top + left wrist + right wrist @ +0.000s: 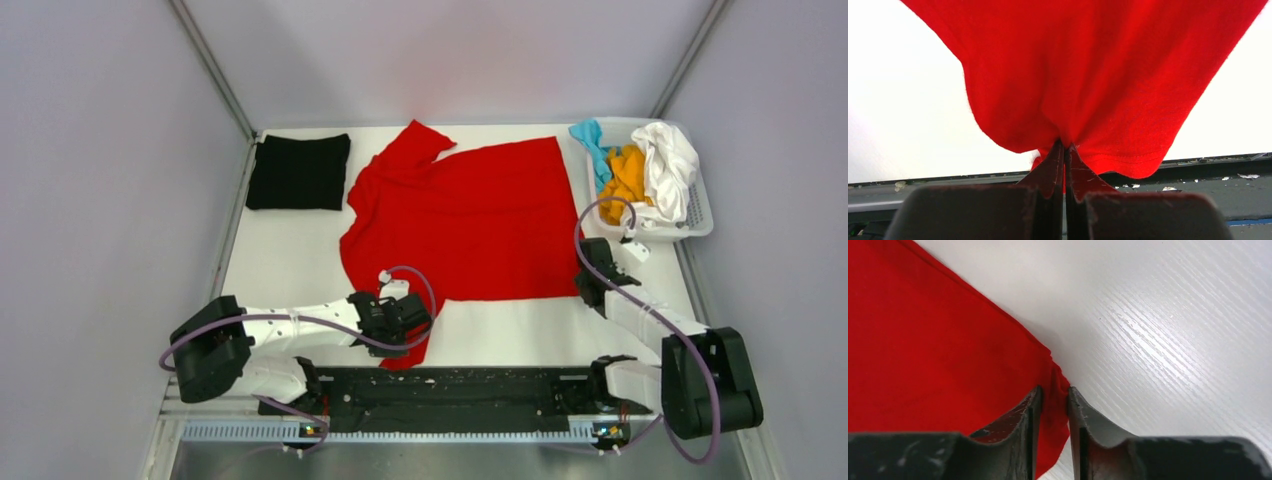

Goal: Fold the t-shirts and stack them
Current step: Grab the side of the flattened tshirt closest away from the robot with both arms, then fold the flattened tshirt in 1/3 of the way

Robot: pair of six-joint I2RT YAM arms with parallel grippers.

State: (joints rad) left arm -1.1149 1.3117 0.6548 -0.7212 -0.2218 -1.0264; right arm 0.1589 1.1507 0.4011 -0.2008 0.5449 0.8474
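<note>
At frame centre, red shirt [470, 220]; left gripper [1064, 150] clamps its lower hem, right gripper [1054, 392] pinches its right corner.

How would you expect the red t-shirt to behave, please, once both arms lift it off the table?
Probably floppy: the red t-shirt already lies in soft folds at the left tool. It likely weighs little, since the cloth looks thin. It may sag between grips; the right tool pinches only a bunched corner, and the rest lies flat on the table.

Bare table [290, 255] between black shirt [298, 171] and red shirt [470, 220]; basket [700, 215] far right.
</note>
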